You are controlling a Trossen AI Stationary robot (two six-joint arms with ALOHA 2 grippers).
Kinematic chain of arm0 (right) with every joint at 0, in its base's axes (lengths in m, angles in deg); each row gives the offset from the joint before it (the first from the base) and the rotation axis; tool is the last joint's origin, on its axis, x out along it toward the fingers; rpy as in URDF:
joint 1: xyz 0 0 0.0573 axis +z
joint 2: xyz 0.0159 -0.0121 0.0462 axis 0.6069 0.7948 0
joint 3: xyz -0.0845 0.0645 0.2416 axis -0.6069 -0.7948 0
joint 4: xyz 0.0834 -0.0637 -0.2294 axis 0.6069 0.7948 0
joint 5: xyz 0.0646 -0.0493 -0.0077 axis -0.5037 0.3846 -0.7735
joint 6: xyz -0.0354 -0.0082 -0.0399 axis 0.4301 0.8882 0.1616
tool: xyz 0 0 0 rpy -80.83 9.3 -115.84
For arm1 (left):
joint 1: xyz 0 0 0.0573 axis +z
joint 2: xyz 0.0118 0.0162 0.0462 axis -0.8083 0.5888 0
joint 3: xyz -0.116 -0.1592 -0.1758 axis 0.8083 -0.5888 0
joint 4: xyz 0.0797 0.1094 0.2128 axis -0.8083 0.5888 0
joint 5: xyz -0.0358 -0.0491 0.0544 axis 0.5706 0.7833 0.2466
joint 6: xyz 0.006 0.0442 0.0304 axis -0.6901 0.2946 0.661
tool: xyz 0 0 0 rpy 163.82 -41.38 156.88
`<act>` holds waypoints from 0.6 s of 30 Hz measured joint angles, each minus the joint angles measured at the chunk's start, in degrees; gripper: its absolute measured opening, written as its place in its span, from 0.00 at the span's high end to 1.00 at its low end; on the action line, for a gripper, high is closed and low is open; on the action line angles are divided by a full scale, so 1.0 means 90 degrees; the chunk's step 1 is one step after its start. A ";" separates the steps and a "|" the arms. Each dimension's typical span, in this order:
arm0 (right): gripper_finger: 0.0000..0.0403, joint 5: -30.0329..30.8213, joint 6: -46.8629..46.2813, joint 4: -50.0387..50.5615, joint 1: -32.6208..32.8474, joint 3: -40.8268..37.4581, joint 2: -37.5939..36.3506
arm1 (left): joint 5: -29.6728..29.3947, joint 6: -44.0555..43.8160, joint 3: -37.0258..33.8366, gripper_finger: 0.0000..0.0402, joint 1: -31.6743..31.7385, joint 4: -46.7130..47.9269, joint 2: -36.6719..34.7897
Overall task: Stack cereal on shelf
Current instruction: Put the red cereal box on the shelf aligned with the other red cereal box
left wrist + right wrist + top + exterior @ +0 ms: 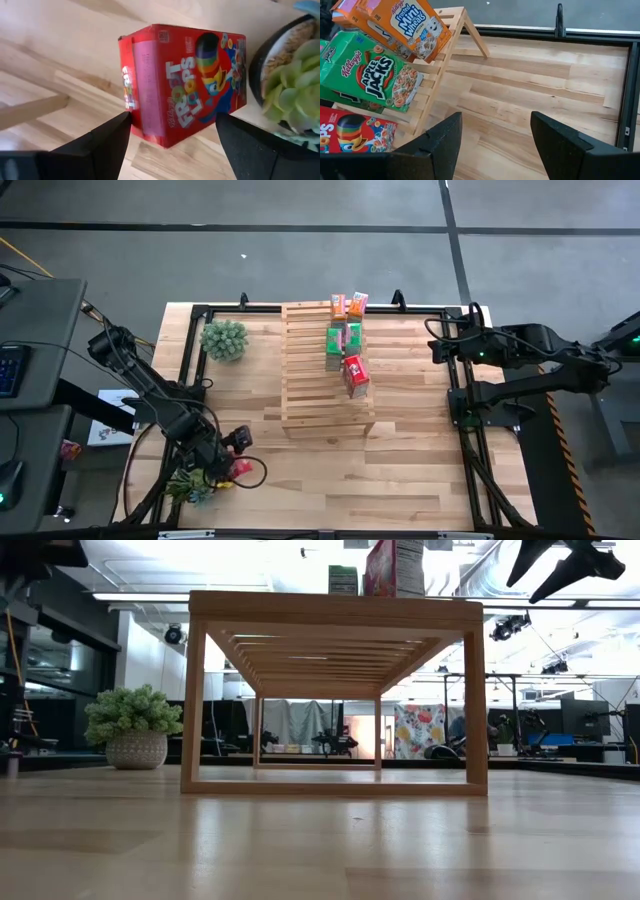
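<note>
From above we see the wooden shelf in the middle of the table, with five cereal boxes along its right side: two orange boxes at the far end, two green boxes in front of them toward the middle, and one red box nearest the front. A potted plant stands left of the shelf, well apart from it. The left gripper is down at the front left corner of the table, over a second red box that lies beside another small plant. The right arm waits off the table's right edge. From table height we see the shelf end-on, a red box and a green box showing on top of it, the potted plant to its left, and the right gripper hanging high, its jaws apart. In the left wrist view the red box lies on its side on the table between the two fingers, which stand wide at either side of it; we cannot tell if they touch it. The small plant's dark pot sits just beside the box. In the right wrist view the jaws stand wide with nothing between them, and the orange, green and red boxes sit on the shelf.
</note>
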 joint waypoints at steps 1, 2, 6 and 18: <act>0.43 0.0002 -0.0003 0.0000 0.0000 0.0000 0.0000 | -0.0014 -0.0100 0.0000 0.29 0.0000 0.0006 0.0002; 0.43 0.0002 -0.0002 0.0000 0.0000 0.0000 0.0000 | -0.0015 -0.0198 0.0000 0.29 -0.0001 0.0012 0.0002; 0.43 0.0015 -0.0002 0.0000 0.0000 0.0000 0.0000 | -0.0051 -0.0501 0.0000 0.29 -0.0052 0.0018 0.0002; 0.43 0.0029 -0.0002 0.0000 0.0000 0.0000 0.0000 | -0.0348 -0.1234 0.0047 0.29 -0.0061 0.0001 0.0001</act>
